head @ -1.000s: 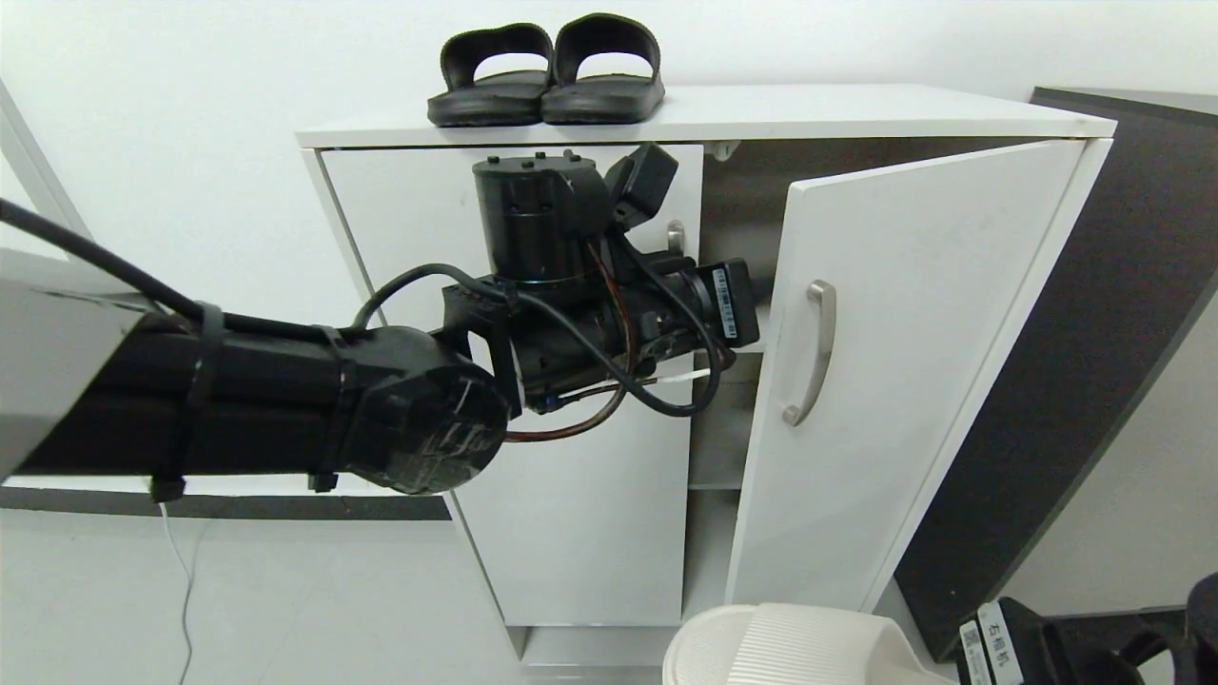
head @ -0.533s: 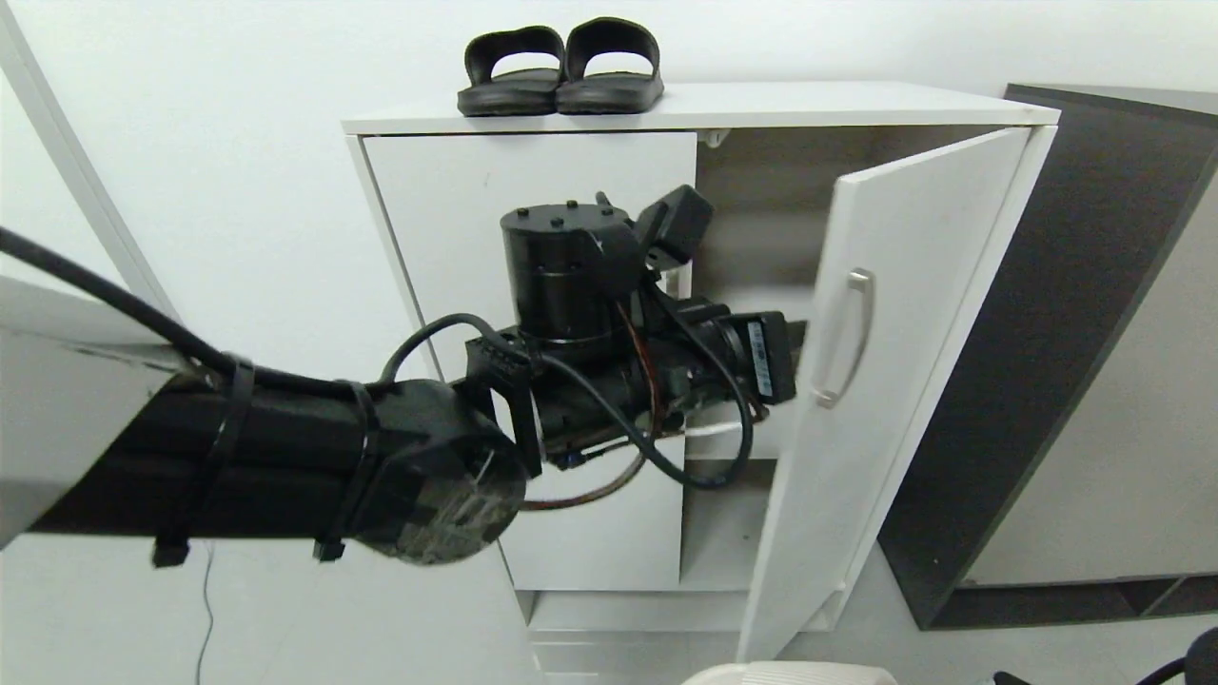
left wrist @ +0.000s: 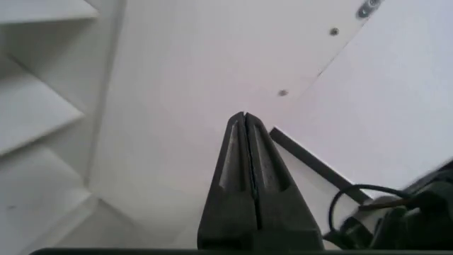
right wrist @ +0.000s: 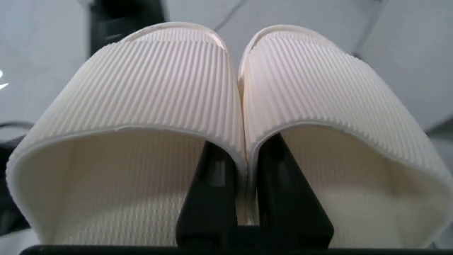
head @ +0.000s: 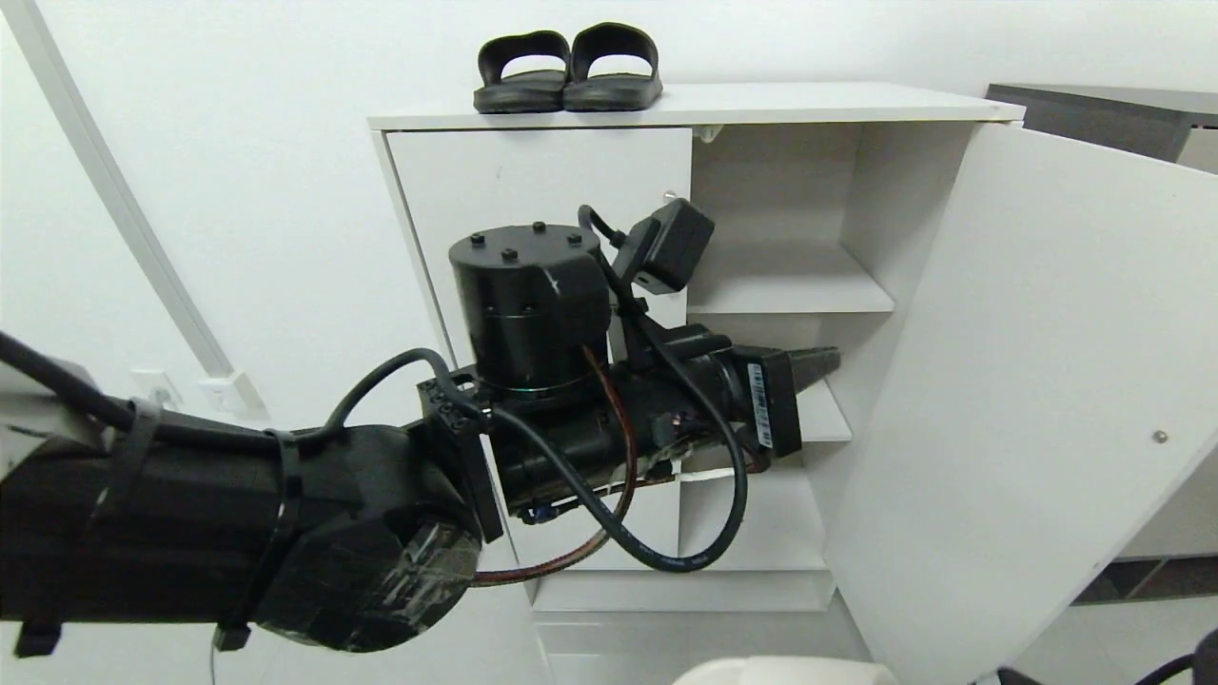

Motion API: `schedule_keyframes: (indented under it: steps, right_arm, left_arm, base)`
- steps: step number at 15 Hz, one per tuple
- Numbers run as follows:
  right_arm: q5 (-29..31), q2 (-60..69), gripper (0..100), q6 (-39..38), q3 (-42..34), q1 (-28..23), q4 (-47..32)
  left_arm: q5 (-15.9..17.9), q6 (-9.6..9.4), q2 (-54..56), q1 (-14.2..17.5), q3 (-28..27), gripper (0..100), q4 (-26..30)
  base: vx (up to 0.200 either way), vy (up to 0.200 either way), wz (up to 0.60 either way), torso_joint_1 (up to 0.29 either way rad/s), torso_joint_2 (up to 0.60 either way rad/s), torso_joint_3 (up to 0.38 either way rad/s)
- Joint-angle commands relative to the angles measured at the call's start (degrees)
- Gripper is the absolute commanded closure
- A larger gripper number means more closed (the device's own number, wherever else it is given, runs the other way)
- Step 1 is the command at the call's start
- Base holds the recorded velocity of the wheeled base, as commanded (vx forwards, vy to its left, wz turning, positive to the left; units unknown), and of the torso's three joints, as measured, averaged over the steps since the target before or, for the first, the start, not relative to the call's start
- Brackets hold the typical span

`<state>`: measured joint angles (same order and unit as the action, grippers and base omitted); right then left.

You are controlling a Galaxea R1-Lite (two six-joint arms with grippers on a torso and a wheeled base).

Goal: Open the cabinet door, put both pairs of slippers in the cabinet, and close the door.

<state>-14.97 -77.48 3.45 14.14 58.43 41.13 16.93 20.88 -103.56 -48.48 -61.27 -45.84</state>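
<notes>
White two-door cabinet, left door shut, right door swung wide on white inner shelves; on its flat top, toward the left end, pair of black open-toed slide slippers, side by side, touching.

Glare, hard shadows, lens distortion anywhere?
Head view: even light, soft shade inside the cabinet, edges splay from the wide lens. Left wrist view: left claw dark against the pale cabinet. Right wrist view: cream slippers shaded under their straps; no glare.

cabinet door wide open | black slippers atop cabinet | cream slippers (ribbed) together
</notes>
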Motion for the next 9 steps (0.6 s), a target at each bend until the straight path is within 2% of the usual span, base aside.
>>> schedule_keyframes:
  steps: [1, 3, 4, 5, 7, 8, 9]
  right_arm:
    - [1.3, -0.2, 100, -0.1, 1.9, -6.1, -0.2]
    - [6.8, -1.2, 100, -4.3, 3.3, -10.8, -0.3]
    - [10.8, -2.0, 100, -7.6, 4.7, -11.1, -0.3]
    - [15.1, -3.4, 100, -9.0, 6.2, -11.2, -0.7]
    - [19.4, -6.7, 100, -9.6, 8.4, -11.9, -1.1]
    - [22.3, -9.3, 100, -9.9, 10.2, -12.4, -1.1]
    - [24.0, -11.0, 100, -10.3, 11.8, -13.2, -1.0]
  left_arm:
    - [-0.2, 0.04, 2.6, 3.2, 0.5, 100, 0.0]
    - [-0.5, -0.32, 7.3, 7.6, 5.2, 100, 0.3]
    - [-3.0, -1.63, 10.0, 8.9, 7.9, 100, 0.5]
    - [-7.1, -2.51, 12.6, 10.2, 10.6, 100, 0.5]
    - [-13.1, -2.60, 17.3, 11.6, 14.9, 100, 0.7]
    - [-18.4, -2.95, 21.6, 12.2, 18.7, 100, 1.5]
    - [-21.9, -3.48, 25.4, 12.4, 21.7, 100, 2.8]
  base:
    - [0.000, 0.000, 0.00, 0.000, 0.00, 0.000]
    - [0.000, 0.000, 0.00, 0.000, 0.00, 0.000]
    - [0.000, 0.000, 0.00, 0.000, 0.00, 0.000]
    - [0.000, 0.000, 0.00, 0.000, 0.00, 0.000]
    - [0.000, 0.000, 0.00, 0.000, 0.00, 0.000]
    - [0.000, 0.000, 0.00, 0.000, 0.00, 0.000]
    - [0.000, 0.000, 0.00, 0.000, 0.00, 0.000]
